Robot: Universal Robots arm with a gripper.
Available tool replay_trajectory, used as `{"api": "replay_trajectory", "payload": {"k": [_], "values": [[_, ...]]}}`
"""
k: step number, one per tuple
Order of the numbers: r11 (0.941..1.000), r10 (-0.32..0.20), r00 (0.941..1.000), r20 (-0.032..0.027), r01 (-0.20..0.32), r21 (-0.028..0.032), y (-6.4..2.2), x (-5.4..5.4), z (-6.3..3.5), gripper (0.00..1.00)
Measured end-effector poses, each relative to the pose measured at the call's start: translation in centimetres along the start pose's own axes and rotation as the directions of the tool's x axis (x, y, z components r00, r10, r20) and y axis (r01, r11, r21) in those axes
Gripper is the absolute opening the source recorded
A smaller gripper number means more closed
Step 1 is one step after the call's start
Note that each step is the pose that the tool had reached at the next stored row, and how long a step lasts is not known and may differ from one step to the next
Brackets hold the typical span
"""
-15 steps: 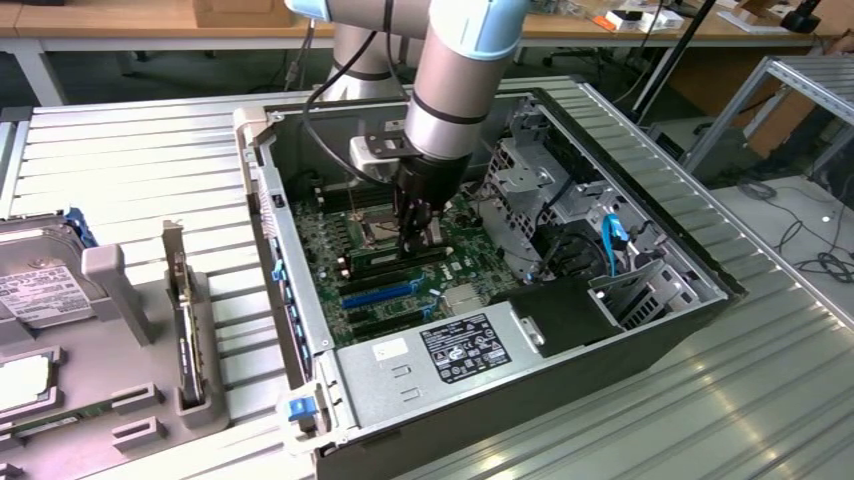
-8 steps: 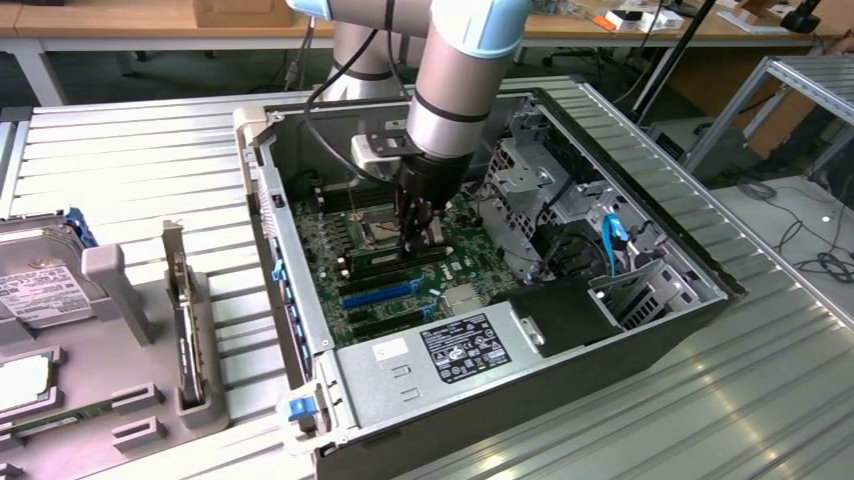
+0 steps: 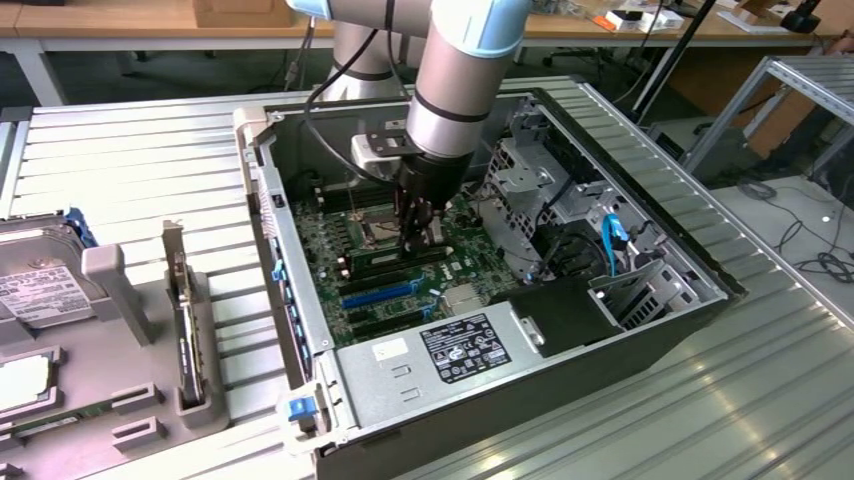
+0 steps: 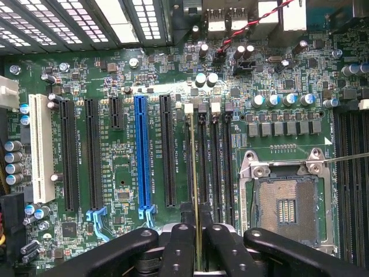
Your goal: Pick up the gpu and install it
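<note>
Wrist view, RAM module (image 4: 192, 161) held edge-on within gripper (image 4: 197, 234), above motherboard (image 4: 121, 173)

The end effector (image 4: 197, 231) is matt black, probably plastic; the motherboard (image 4: 124, 167) glossy green; the table (image 3: 134, 150) ribbed bare metal.

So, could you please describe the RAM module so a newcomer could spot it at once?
Inside the computer case, find the green motherboard. The RAM module is the thin stick seen edge-on in the gripper, lined up with the black slots beside the processor socket; it alone is held.
</note>
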State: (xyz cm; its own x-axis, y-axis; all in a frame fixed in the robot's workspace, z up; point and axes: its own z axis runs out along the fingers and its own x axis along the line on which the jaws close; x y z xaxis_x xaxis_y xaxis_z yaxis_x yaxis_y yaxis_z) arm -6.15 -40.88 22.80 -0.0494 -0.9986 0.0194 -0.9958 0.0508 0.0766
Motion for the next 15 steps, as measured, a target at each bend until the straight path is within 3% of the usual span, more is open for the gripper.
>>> {"api": "replay_trajectory", "payload": {"k": [15], "values": [[1.0000,-0.001,1.0000,-0.0002,0.001,-0.0003,0.00,-0.02,-0.15,0.14]]}}
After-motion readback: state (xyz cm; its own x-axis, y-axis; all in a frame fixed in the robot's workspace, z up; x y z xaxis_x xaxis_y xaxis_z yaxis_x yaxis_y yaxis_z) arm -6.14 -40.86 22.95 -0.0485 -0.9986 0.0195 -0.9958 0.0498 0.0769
